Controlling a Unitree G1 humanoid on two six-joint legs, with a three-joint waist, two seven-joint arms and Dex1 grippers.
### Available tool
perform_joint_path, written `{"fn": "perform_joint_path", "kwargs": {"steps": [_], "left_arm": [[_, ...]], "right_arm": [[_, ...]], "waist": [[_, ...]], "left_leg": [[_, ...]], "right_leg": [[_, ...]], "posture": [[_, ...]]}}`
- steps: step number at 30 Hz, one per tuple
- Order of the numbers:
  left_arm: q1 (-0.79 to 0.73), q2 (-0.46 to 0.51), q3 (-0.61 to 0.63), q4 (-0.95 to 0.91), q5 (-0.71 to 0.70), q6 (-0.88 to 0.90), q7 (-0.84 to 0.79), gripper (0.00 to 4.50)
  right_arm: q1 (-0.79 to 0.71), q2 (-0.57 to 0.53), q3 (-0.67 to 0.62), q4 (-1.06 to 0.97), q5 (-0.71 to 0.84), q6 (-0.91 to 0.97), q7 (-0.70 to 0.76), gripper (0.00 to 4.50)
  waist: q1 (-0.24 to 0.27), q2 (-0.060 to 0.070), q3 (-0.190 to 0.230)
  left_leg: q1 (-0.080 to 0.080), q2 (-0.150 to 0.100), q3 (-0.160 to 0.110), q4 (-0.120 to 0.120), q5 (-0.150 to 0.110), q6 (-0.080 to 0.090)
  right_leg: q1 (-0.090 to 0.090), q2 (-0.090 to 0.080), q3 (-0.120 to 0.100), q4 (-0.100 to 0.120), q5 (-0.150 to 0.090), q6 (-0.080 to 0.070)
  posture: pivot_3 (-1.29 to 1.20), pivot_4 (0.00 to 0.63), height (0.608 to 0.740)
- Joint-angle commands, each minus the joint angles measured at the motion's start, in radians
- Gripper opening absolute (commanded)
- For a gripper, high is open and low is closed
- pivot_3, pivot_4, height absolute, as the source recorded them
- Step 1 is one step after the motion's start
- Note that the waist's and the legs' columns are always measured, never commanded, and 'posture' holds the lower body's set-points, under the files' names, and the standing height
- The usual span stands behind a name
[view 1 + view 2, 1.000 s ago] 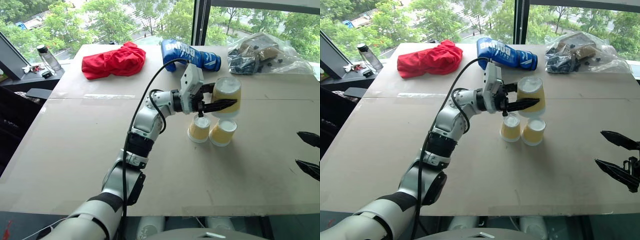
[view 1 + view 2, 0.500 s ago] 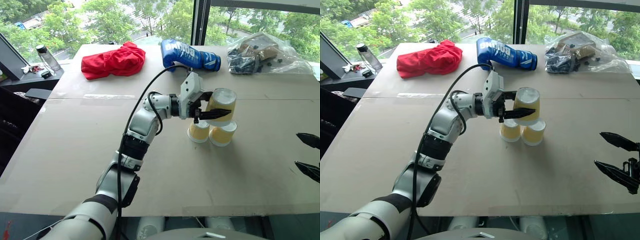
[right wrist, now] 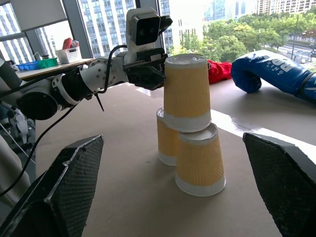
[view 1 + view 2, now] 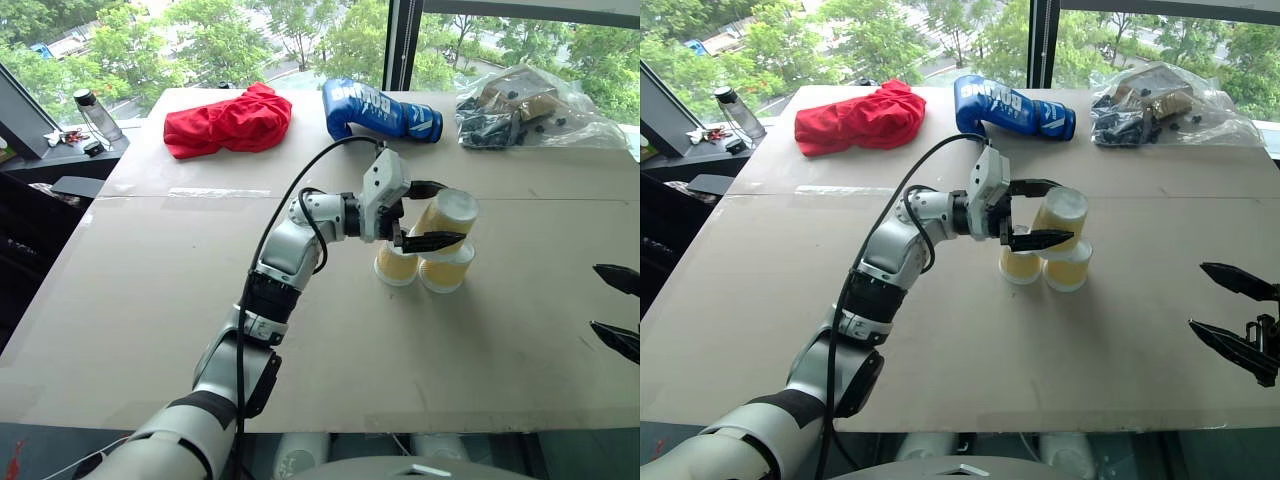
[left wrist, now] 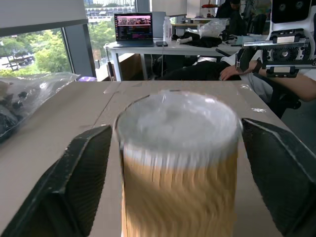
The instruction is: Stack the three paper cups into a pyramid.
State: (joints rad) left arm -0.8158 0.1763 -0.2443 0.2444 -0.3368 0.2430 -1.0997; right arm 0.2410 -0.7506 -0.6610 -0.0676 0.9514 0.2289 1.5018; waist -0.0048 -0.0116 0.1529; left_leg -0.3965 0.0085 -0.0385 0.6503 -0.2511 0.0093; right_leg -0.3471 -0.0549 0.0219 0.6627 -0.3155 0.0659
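The left arm reaches level across the surface (image 4: 150, 300), its left end effector (image 4: 425, 214) spread wide around the top cup (image 4: 446, 220), fingers apart from its walls. That inverted cup rests on two inverted base cups (image 3: 190, 153). The right end effector (image 4: 618, 310) stands wide, well apart from them.

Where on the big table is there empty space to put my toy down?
The near half of the brown cardboard-covered table is bare, in front of the three yellow ribbed paper cups. Another bare patch lies between the red cloth and the cups. The far edge is crowded: blue boxing glove, clear plastic bag.
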Motion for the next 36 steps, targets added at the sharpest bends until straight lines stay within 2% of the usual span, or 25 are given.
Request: {"fn": "perform_joint_path", "kwargs": {"steps": [1,11,16,22,26,29,32,34,36], "left_arm": [[0.001,-0.002,0.002,-0.052,-0.001,-0.010,-0.004,4.47],[0.010,0.011,0.017,-0.123,-0.025,0.022,0.002,4.47],[0.003,0.046,0.050,-0.198,-0.057,0.068,0.011,4.47],[-0.066,0.073,0.211,-0.278,-0.168,0.125,0.108,4.47],[-0.058,0.093,0.285,-0.333,-0.263,0.206,0.148,4.47],[0.061,0.198,0.291,-0.384,-0.246,0.256,0.136,4.47],[0.280,0.336,0.278,-0.417,-0.129,0.224,0.159,4.47],[0.408,0.369,0.299,-0.425,-0.056,0.156,0.219,4.47],[0.592,0.397,0.345,-0.477,-0.075,0.132,0.201,4.47]], "right_arm": [[-0.007,0.001,-0.042,-0.029,0.021,-0.006,0.011,4.50],[-0.013,0.008,-0.040,-0.033,0.018,-0.004,0.008,4.50],[-0.017,0.007,-0.040,-0.030,0.015,-0.006,0.007,4.50],[-0.021,0.013,-0.031,-0.011,0.005,-0.012,0.014,4.50],[-0.033,0.015,-0.022,0.001,-0.002,-0.013,0.019,4.50],[-0.038,0.020,-0.017,0.017,-0.012,-0.019,0.027,4.50],[-0.020,0.036,-0.005,0.046,-0.050,-0.056,0.045,4.50],[-0.009,0.042,0.010,0.073,-0.085,-0.085,0.050,4.50],[0.000,0.034,0.041,0.119,-0.142,-0.105,0.043,4.50]], "waist": [[0.000,0.000,0.000],[0.000,0.000,0.000],[0.000,0.000,0.000],[-0.001,0.000,0.000],[-0.001,0.000,0.000],[-0.010,0.002,0.000],[-0.015,0.003,0.000],[-0.012,0.003,0.001],[-0.007,0.003,0.002]], "left_leg": [[0.000,0.000,0.000,0.000,0.000,0.000],[0.000,0.000,0.000,0.000,0.000,0.000],[0.000,0.000,0.000,0.000,0.000,0.000],[0.000,0.001,0.000,0.000,0.000,0.000],[0.000,0.001,0.000,0.000,0.000,0.000],[0.001,0.001,0.000,0.000,0.000,0.000],[0.005,0.002,0.002,-0.003,0.000,0.000],[0.007,0.003,0.003,-0.005,0.000,0.000],[0.006,0.004,0.003,-0.005,0.000,0.000]], "right_leg": [[0.000,0.000,0.000,0.000,0.000,0.000],[0.000,0.000,0.000,0.000,0.000,0.000],[0.000,0.000,0.000,0.000,0.000,0.000],[0.000,0.000,0.000,0.000,0.000,0.000],[0.001,0.000,0.000,-0.001,0.000,0.000],[0.001,0.000,0.000,0.000,0.000,0.000],[0.001,0.001,0.003,0.000,0.000,0.000],[0.002,0.001,0.004,0.000,0.000,0.000],[0.002,0.000,0.004,-0.001,0.000,0.000]], "posture": [[0.00,0.150,0.740],[0.00,0.150,0.740],[0.00,0.150,0.740],[0.00,0.150,0.740],[0.00,0.150,0.740],[0.00,0.150,0.740],[0.00,0.150,0.740],[0.00,0.150,0.740],[0.00,0.150,0.740]]}}
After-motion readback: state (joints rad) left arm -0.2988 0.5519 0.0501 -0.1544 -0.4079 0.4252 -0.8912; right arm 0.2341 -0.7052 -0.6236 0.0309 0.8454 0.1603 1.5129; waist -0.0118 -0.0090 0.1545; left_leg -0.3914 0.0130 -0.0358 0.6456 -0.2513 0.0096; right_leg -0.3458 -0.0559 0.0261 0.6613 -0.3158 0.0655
